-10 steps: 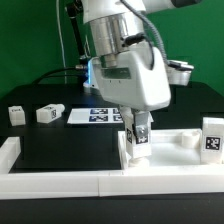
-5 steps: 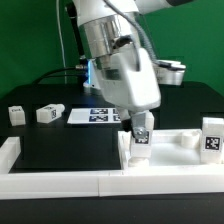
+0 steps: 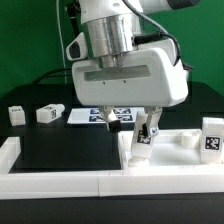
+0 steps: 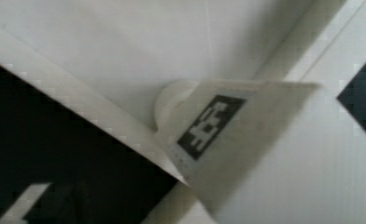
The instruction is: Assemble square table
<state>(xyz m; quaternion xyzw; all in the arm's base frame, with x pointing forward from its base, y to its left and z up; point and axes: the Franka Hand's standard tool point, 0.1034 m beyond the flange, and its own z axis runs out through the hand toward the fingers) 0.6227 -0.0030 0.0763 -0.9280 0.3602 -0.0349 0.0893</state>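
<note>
Square table leg [image 3: 139, 145] stands upright on tabletop [image 3: 180, 138]; end effector [image 3: 146, 128] released. Lift straight up, don't nudge it.

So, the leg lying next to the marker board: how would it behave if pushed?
The leg looks blocky with flat faces, so it should slide, not roll. It lies low on the table, so tipping seems unlikely. It looks like small moulded plastic, so it is probably light and stiff.

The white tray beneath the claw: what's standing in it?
Two tagged white legs stand upright, one near a corner. The raised rim of the tray hides their bases.
</note>
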